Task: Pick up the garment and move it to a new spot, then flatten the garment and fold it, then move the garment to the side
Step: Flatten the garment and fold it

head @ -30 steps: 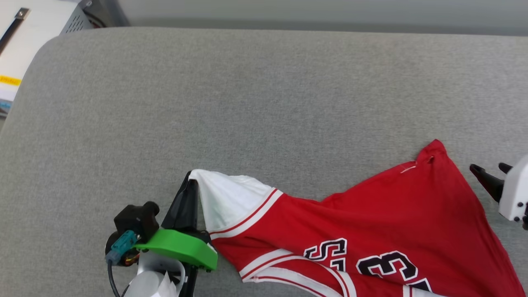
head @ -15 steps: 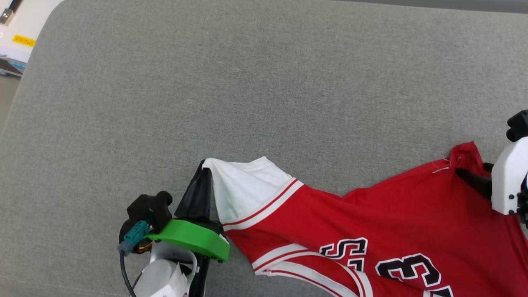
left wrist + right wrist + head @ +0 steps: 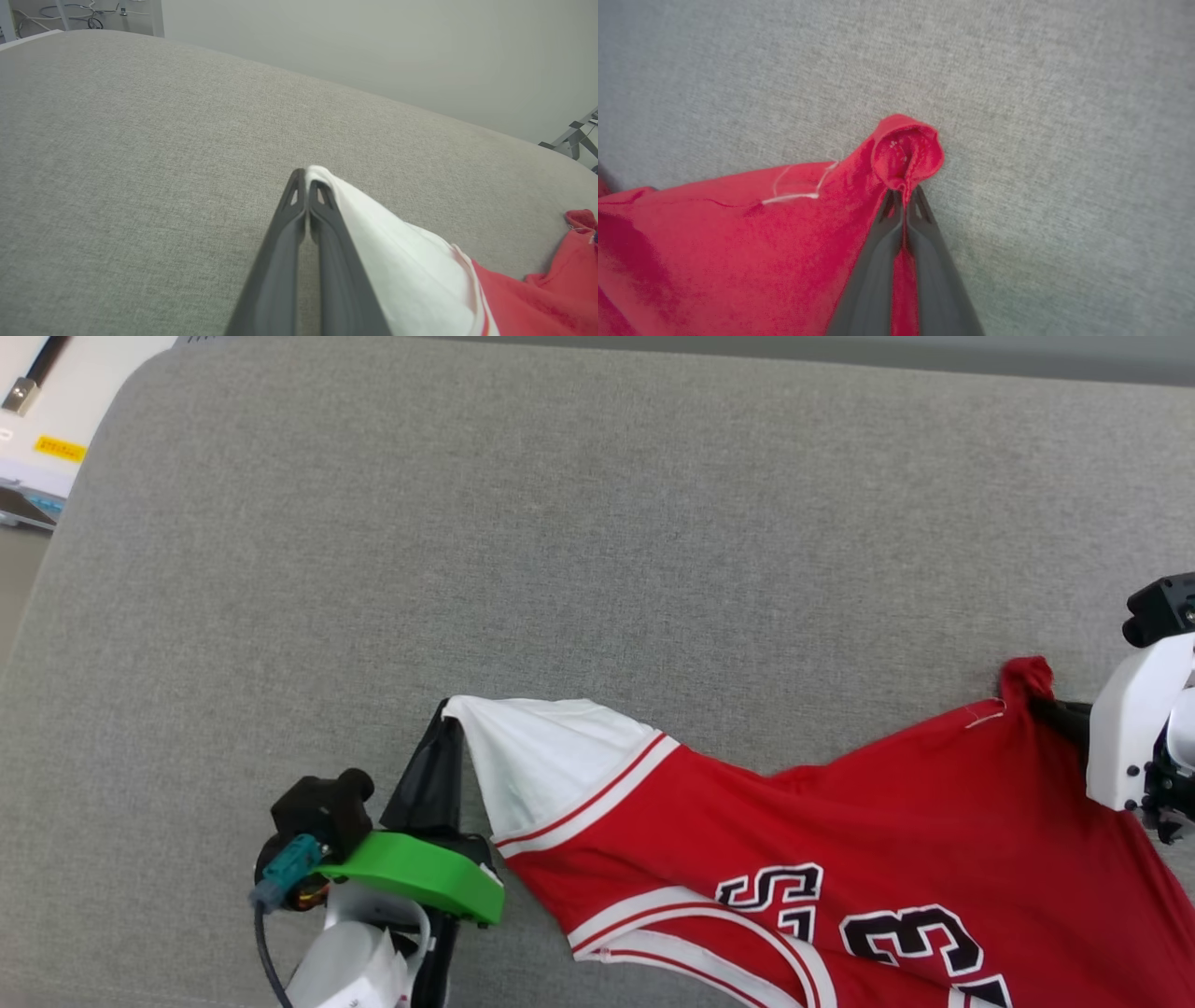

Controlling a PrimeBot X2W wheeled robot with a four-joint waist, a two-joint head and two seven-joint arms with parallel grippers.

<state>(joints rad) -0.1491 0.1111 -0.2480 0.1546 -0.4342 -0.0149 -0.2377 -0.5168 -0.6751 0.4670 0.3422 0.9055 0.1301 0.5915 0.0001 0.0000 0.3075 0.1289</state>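
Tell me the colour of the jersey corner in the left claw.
White. The jersey corner shows best in the left wrist view.

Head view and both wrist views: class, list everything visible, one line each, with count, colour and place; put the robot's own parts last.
garment: one, red with white panel, striped trim, black numerals; lower right of the cushion.
cushion: one, grey fabric; under everything.
loose thread: one, white; on the red hem.
white object: one, yellow label; upper left, beyond the cushion.
left gripper: one, dark; shut on the garment's white corner.
right gripper: one, dark; shut on its red corner.
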